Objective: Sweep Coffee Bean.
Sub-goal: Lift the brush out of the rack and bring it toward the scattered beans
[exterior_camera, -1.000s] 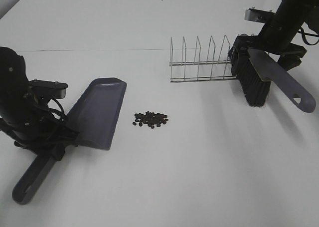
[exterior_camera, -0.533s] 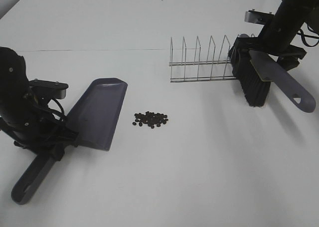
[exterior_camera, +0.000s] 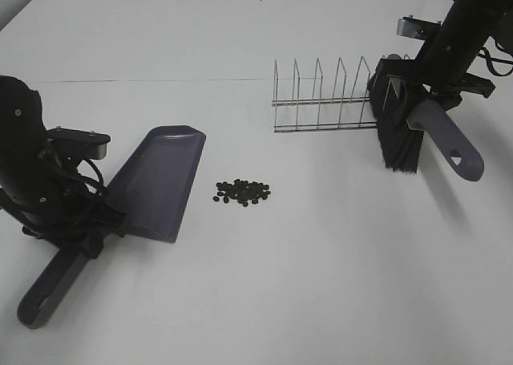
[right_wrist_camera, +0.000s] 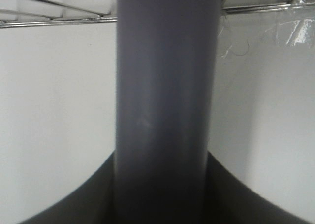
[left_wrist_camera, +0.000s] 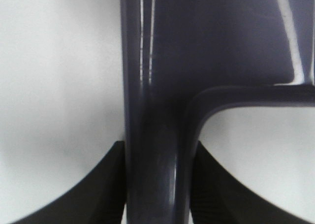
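A small heap of dark coffee beans [exterior_camera: 242,192] lies on the white table. The grey-purple dustpan [exterior_camera: 158,180] rests just left of the beans, its open edge facing them. My left gripper [exterior_camera: 80,235] is shut on the dustpan's handle [left_wrist_camera: 155,150], which fills the left wrist view. My right gripper [exterior_camera: 433,92] is shut on the brush [exterior_camera: 399,132] by its grey handle [right_wrist_camera: 165,111]. The brush's black bristles hang down at the far right, beside the wire rack, well right of the beans.
A wire dish rack [exterior_camera: 325,100] stands behind and right of the beans, right next to the brush; its wires show in the right wrist view [right_wrist_camera: 54,17]. The white table [exterior_camera: 304,285] spreads in front.
The right gripper has turned the brush: its handle has swung in toward the bristles and now points more downward. The dustpan, the left arm and the beans have not moved.
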Robot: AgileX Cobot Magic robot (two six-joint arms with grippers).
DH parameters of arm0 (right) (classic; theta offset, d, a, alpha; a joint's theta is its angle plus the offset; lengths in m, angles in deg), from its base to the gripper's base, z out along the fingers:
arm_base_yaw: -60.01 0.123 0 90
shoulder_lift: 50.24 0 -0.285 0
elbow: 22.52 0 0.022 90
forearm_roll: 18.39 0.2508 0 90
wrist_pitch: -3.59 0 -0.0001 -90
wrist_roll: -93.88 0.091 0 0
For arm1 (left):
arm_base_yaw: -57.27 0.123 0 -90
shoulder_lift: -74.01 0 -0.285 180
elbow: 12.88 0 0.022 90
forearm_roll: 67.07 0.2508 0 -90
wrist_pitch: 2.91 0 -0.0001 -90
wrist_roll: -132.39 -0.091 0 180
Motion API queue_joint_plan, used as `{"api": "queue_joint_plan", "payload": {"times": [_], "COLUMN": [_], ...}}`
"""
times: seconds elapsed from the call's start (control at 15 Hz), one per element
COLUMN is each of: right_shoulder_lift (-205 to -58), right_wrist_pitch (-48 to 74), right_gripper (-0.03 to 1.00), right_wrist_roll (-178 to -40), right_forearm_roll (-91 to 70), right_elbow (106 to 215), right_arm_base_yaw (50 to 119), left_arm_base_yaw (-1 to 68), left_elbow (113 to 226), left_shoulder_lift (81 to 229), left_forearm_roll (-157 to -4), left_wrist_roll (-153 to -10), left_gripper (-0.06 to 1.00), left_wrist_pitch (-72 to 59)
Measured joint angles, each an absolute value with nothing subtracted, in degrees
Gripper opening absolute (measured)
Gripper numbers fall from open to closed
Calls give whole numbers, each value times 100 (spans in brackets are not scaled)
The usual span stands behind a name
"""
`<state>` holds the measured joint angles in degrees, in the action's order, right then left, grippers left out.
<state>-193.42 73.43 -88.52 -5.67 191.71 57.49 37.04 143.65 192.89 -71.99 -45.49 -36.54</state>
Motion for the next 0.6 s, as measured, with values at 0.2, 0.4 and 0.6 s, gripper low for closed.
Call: {"api": "queue_joint_plan", "payload": {"times": [0.2, 0.4, 0.6], "right_shoulder_lift": [-19342, -19342, -19147], "right_wrist_pitch": [7343, 7343, 7343], "right_gripper": [30, 30, 30], "right_wrist_roll": [-8852, -8852, -8783], "right_forearm_roll": [-579, -579, -579], "right_elbow": [19171, 19171, 19171], "right_arm_base_yaw": [5749, 5749, 5749], "left_arm_base_yaw": [3704, 3704, 3704], "left_elbow": [14365, 14365, 14365], "left_shoulder_lift": [19289, 19289, 19289], "left_forearm_roll": [-7199, -7199, -7199], "left_wrist_roll": [-4549, -4549, -4549], "left_gripper": [31, 31, 31], "left_wrist_pitch": [-3654, -3654, -3654]}}
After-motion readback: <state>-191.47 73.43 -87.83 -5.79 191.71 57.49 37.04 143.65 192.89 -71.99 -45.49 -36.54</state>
